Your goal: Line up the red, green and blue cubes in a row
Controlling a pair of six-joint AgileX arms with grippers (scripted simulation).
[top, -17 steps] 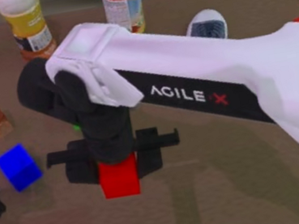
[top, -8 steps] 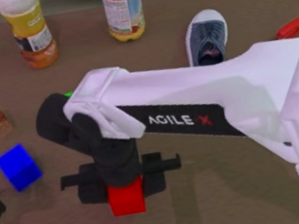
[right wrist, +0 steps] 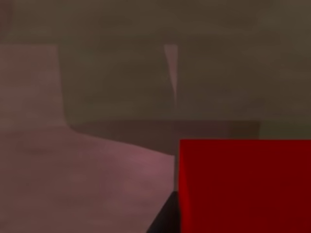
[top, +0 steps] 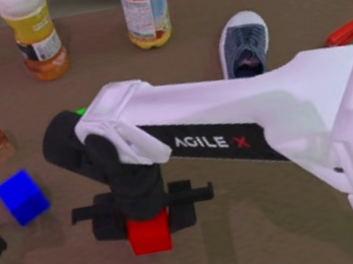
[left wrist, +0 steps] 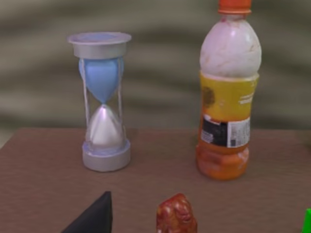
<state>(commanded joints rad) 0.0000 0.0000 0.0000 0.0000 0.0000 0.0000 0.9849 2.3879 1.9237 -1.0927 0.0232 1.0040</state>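
Worktop [top: 260, 226]: matt brown, faintly mottled surface. Red cube [top: 149, 234] and blue cube [top: 22, 196]: plain matt faces, no sheen. Right arm casing [top: 240, 104]: smooth white plastic with soft highlights; its hand [top: 143, 208] is matt black. Hourglass [left wrist: 101, 102]: dull grey metal-look ends, glossy light blue and silvery white bulbs. Bottle [left wrist: 227, 97]: glossy clear plastic, paper label. Shoe [top: 244, 43]: blue-grey cloth. Small block [left wrist: 177, 214]: glossy, speckled brownish-red.

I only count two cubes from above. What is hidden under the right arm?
A sliver of the green cube peeks out beside the right arm's black wrist; the rest is covered. The right gripper holds the red cube in its jaws.
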